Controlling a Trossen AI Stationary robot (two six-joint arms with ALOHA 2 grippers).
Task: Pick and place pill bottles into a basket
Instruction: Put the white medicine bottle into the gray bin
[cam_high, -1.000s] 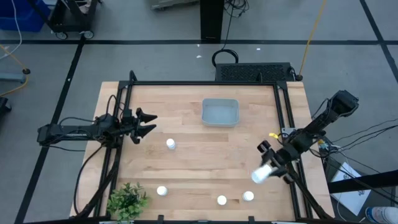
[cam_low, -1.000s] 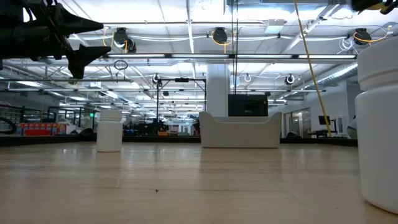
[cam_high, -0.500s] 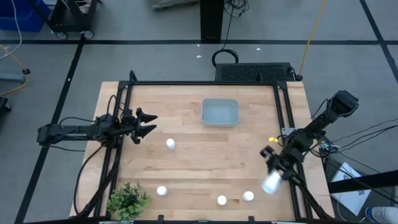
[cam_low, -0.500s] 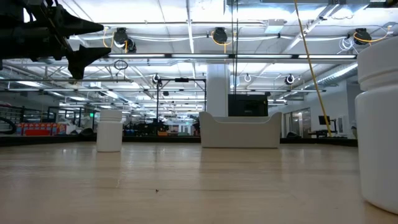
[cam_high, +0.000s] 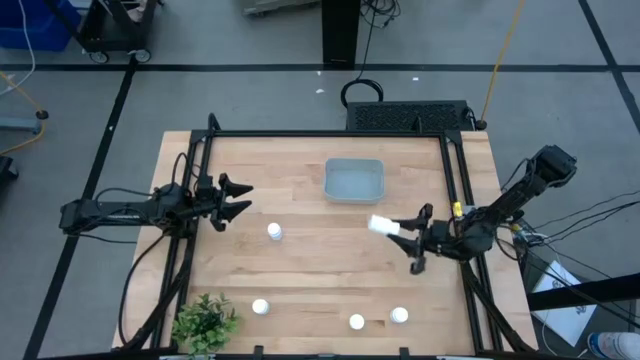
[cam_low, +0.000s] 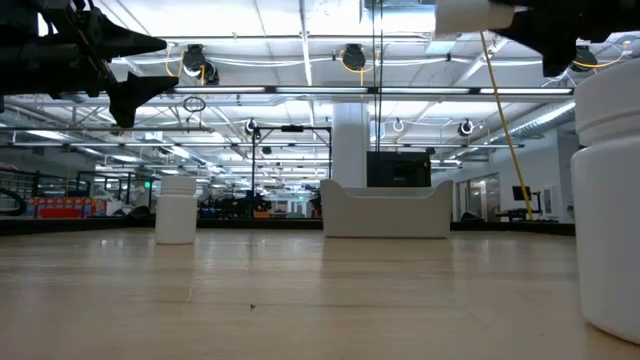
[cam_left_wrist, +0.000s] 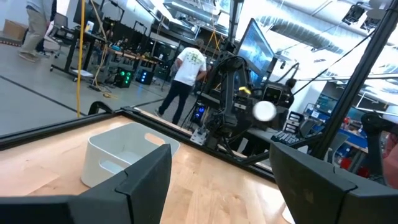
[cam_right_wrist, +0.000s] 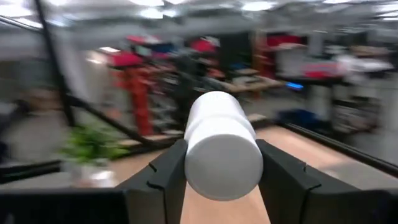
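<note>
My right gripper (cam_high: 402, 236) is shut on a white pill bottle (cam_high: 382, 225), high above the table to the right of centre and just near-right of the grey-blue basket (cam_high: 354, 180). The held bottle also shows at the top of the low view (cam_low: 465, 15). Several other white bottles stand upright on their bases: one left of centre (cam_high: 274, 232) and three along the near edge (cam_high: 260, 307), (cam_high: 356, 322), (cam_high: 399, 316). My left gripper (cam_high: 238, 200) waits open at the table's left, empty. My right gripper pinches the bottle's round side wall (cam_right_wrist: 222, 155) between its two fingers (cam_right_wrist: 166, 174), one on each side. The fingers come level from the table's right, pointing left. The bottle lies on its side along the fingers, sticks out past them and is lifted clear of the table.
A green leafy plant (cam_high: 205, 322) stands at the near left corner. Black frame rails (cam_high: 455, 180) run along the table's sides. In the left wrist view a person (cam_left_wrist: 186, 74) stands in the room beyond the table. Bare wood lies between the basket and the near bottles.
My right gripper has swung with the bottle from the table's near right edge toward the left and far side, up toward the basket. It has turned from slanting toward the near edge to pointing left. The bottle has come into the top of the low view.
</note>
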